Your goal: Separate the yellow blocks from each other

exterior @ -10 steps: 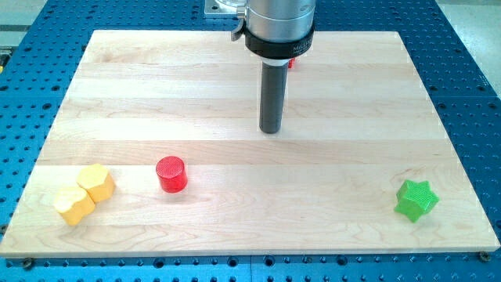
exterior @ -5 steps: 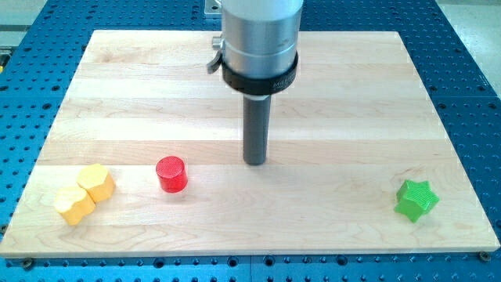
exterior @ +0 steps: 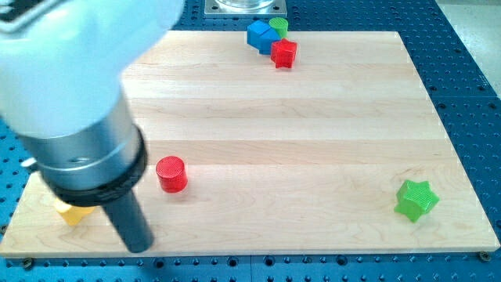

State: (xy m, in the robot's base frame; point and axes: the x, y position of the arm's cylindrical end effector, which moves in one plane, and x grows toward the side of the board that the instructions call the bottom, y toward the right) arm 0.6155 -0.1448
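Note:
My tip (exterior: 139, 247) sits near the bottom left of the wooden board (exterior: 313, 117), just right of where the yellow blocks lay. The arm's big grey body covers that corner. Only a corner of one yellow block (exterior: 72, 213) shows under the arm, left of the rod. The other yellow block is hidden. A red cylinder (exterior: 171, 174) stands up and to the right of my tip.
A green star block (exterior: 416, 200) sits at the right near the bottom. At the top centre a blue block (exterior: 258, 35), a green block (exterior: 279, 25) and a red block (exterior: 284, 53) cluster together. The board's bottom edge is right below my tip.
My tip has swept from the board's middle down and left to the bottom-left corner. The arm now hides the yellow blocks. The blocks at the top have come into view.

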